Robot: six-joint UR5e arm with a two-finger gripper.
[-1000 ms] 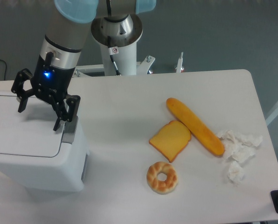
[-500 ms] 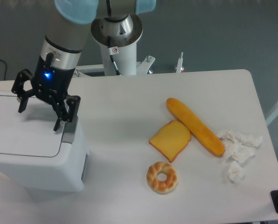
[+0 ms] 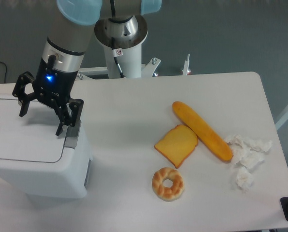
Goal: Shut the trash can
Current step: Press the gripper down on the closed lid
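Spread wide with nothing between its fingers, the pincer (image 3: 41, 115) hangs over the back part of the trash can (image 3: 37, 154), pointing down at the lid (image 3: 25, 133). One black finger (image 3: 22, 104) is above the lid's far left area, the other pair of tips (image 3: 65, 121) is near the grey latch strip (image 3: 72, 135) on the right edge of the lid. Whether any tip touches the lid cannot be told from this view. A blue light glows on the black wrist just above the pincer.

The trash can stands at the front left corner of the white desk (image 3: 134, 111), partly cut off by the left edge of the view. Its flat white lid lies level on top of the bin, down and shut as far as can be seen.

Well apart to the right lie the bread items: a long baguette (image 3: 202, 130) set on a slant, a slice of toast (image 3: 177, 145) touching its left side, and a ring-shaped bagel (image 3: 168, 183) just in front of the slice. Crumpled white paper (image 3: 245, 154) lies beside the near end of the baguette, close to the desk's right edge.
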